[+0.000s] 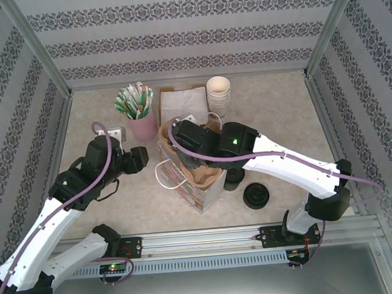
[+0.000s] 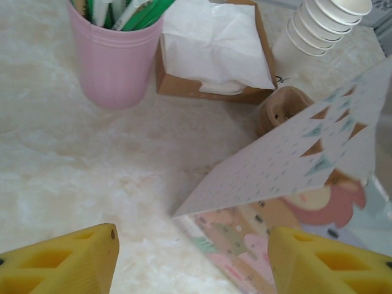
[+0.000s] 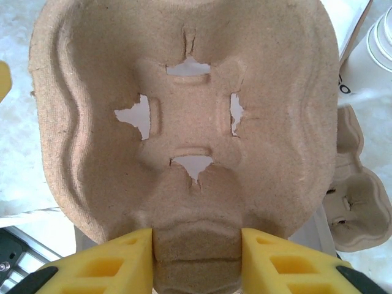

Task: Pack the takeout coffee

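You had the bag [image 1: 194,191] mid-table, a cup carrier [image 1: 210,177] in its mouth, the cup stack [image 1: 218,93] behind. The takeout coffee [image 1: 234,180] stood right of it.

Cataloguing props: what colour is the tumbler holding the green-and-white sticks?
The round plastic tumbler is pink, clearest in the left wrist view.

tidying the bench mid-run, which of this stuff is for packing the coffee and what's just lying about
job: lidded coffee cup, paper bag, pulp cup carrier
lying about: pink cup of stirrers, napkin box, stack of lidless cups, loose black lids
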